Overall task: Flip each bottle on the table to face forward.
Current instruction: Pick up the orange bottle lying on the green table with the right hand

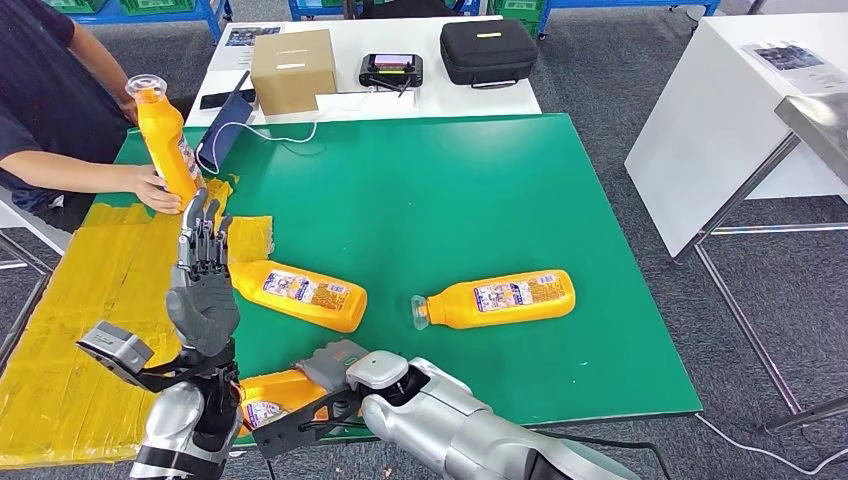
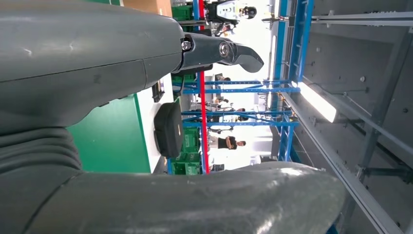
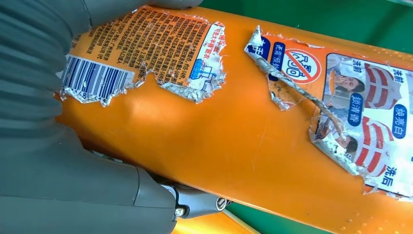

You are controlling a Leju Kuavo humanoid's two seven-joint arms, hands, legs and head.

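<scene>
At the far left of the green table you see a person's hand gripping an upright orange bottle, cap on top, standing at the edge of the yellow taped patch. Just to the right of that bottle your robot's left hand is raised over the patch with its fingers straight, apart and pointing away from the robot; it holds nothing. The left wrist view agrees: you see the thumb stretched out with no object against it.

Beside the left hand a second orange bottle lies flat on its side, label up, one end next to the taped patch. Below it, at the near edge, the right hand grips a third orange bottle, which lies on its side under the hand. In the right wrist view you see this held bottle close up, its label torn in ragged patches, a barcode near the hand, with the thumb over one side and a dark finger under the other.

Further right, well apart from the others, a fourth orange bottle lies flat with its label up and its neck pointing left.

Beyond the green surface, a white table carries a cardboard box, a handheld controller and a black case.
</scene>
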